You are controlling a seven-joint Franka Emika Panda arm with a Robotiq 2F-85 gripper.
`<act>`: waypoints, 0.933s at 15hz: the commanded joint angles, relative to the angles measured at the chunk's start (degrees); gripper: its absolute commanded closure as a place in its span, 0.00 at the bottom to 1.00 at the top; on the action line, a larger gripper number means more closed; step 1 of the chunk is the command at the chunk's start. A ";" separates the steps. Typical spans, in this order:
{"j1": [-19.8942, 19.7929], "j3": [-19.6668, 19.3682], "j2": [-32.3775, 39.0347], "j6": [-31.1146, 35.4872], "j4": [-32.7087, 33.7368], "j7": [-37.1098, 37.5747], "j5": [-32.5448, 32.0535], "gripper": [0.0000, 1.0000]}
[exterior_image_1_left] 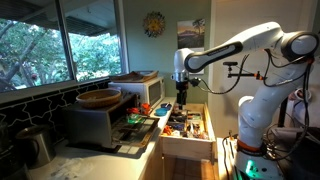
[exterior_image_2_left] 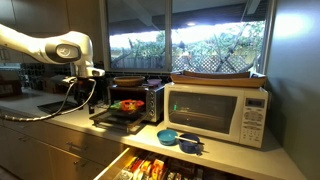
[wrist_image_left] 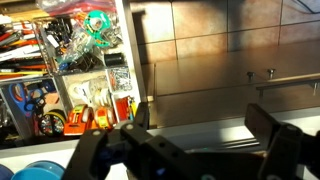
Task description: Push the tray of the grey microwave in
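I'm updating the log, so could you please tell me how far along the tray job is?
Nothing looks done: the tray juts out of the open front of the grey microwave. In hand: the open pincer hangs apart from it. Left: reach its front edge and push it in.

— Where do the exterior cameras stand?
— Mid-range, at different angles to the kitchen worktop; both share the grey microwave [exterior_image_1_left: 97, 120] [exterior_image_2_left: 135, 100] and the open drawer [exterior_image_1_left: 190, 149] [exterior_image_2_left: 118, 166].
— And the wrist?
— Close above that drawer [wrist_image_left: 127, 40], looking down.
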 commanded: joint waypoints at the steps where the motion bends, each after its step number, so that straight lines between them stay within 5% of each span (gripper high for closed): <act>1: 0.08 1.20 1.06 10.70 -1.51 2.26 0.33 0.00; 6: 3.49 0.64 5.93 24.49 -1.95 0.59 5.47 0.00; 10: 7.11 -2.45 9.14 25.43 -1.72 -5.84 12.84 0.00; 11: 5.24 -0.07 7.95 24.67 -1.61 -2.42 9.80 0.00; 14: 5.80 -1.18 9.16 24.68 -1.45 -4.37 11.42 0.00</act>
